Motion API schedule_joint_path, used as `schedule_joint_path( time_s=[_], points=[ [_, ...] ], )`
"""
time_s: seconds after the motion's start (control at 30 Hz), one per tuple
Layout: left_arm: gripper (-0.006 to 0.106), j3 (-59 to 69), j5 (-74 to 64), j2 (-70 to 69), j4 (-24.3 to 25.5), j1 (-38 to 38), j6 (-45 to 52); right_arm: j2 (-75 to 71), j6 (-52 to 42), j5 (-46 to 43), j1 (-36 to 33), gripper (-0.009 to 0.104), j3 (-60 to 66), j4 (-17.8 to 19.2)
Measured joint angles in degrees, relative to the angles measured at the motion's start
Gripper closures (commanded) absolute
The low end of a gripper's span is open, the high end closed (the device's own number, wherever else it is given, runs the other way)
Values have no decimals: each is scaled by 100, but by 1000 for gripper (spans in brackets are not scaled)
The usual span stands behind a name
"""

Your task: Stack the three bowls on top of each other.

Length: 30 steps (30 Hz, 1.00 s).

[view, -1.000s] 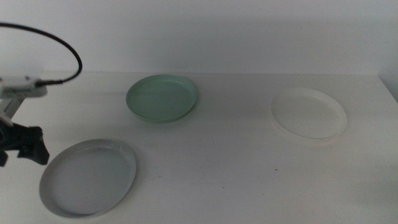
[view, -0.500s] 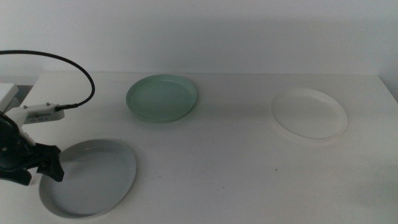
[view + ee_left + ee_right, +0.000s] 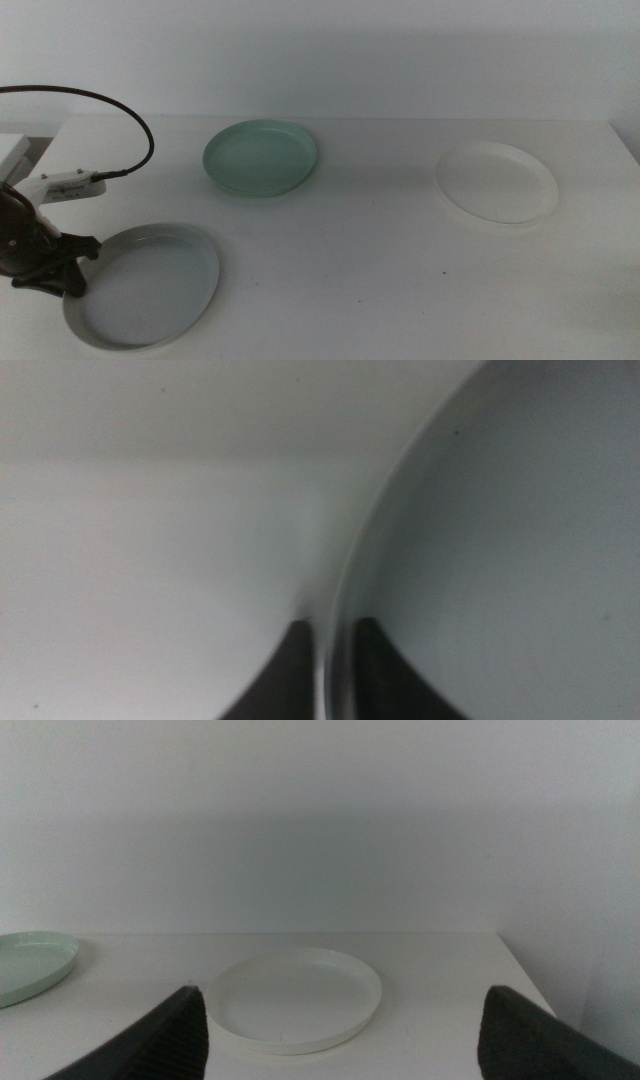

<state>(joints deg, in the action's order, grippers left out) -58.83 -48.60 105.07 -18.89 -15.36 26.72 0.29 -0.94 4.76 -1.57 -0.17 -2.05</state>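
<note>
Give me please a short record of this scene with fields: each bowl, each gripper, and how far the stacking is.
grey bowl: near left of the table, rim between the left jaws
mint green bowl: far centre-left, alone
white bowl: right side, alone
left gripper: at the grey bowl's left rim, one jaw inside, one outside, closed on it
right gripper: waiting, out of the middle view, open, facing the white bowl
stacking: none stacked yet
</note>
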Motion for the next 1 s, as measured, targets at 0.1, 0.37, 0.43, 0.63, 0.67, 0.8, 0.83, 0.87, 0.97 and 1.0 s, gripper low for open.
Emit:
schedule_joint_path(
  time_s=[0.1,0.37,0.43,0.63,0.67,0.8,0.83,0.87,0.97,1.0],
  points=[
    [102,0,-14,0,-26,0,0,0,0,0,0,9,0,0],
    [102,-113,-545,-778,1,98,-374,0,0,0,0,9,0,0],
    [102,-266,-633,-1164,11,293,-637,0,0,0,0,9,0,0],
    [102,-1067,-953,-1458,-9,1448,-1483,0,0,0,0,9,0,0],
    [102,-1227,-984,-1383,-9,1674,-1610,0,0,0,0,9,0,0],
    [102,-1849,-1014,-913,-56,2476,-2002,0,0,0,0,9,0,0],
    [102,-1970,-1014,-755,-66,2657,-2080,0,0,0,0,9,0,0],
    [102,-2126,-1014,-591,-79,2820,-2139,0,0,0,0,9,0,0],
    [102,-2556,-977,-129,-152,3189,-2244,0,0,0,0,9,0,0],
    [102,-2708,-977,35,-188,3284,-2270,0,0,0,0,9,0,0]
  ],
)
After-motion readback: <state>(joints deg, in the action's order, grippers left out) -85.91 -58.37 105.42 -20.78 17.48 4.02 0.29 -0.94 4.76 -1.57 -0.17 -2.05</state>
